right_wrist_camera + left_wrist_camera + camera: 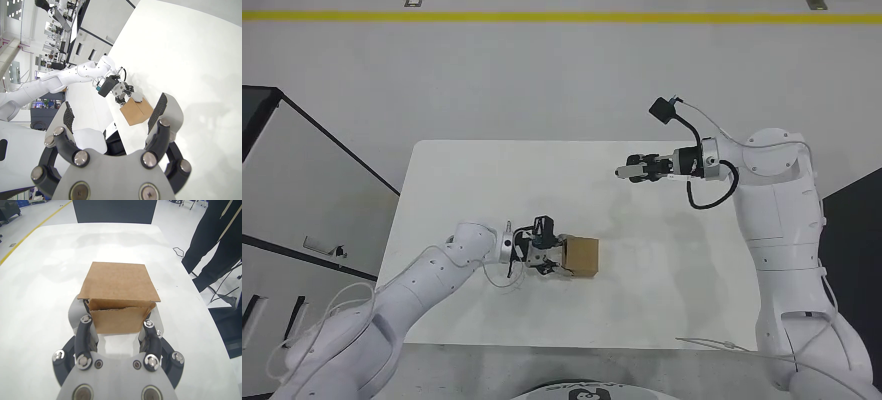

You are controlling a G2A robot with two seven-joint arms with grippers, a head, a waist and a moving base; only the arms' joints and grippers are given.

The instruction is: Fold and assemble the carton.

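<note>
L gripper is clamping carton by its sides, box sitting on table nr robot's edge; R gripper is hovering w/ fingers apart, well away

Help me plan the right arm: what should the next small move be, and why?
Probably bring the right gripper toward the carton's free end. It hangs open, apart from the carton, while the left gripper is clamped on the other end, where a flap edge gapes untucked.
</note>
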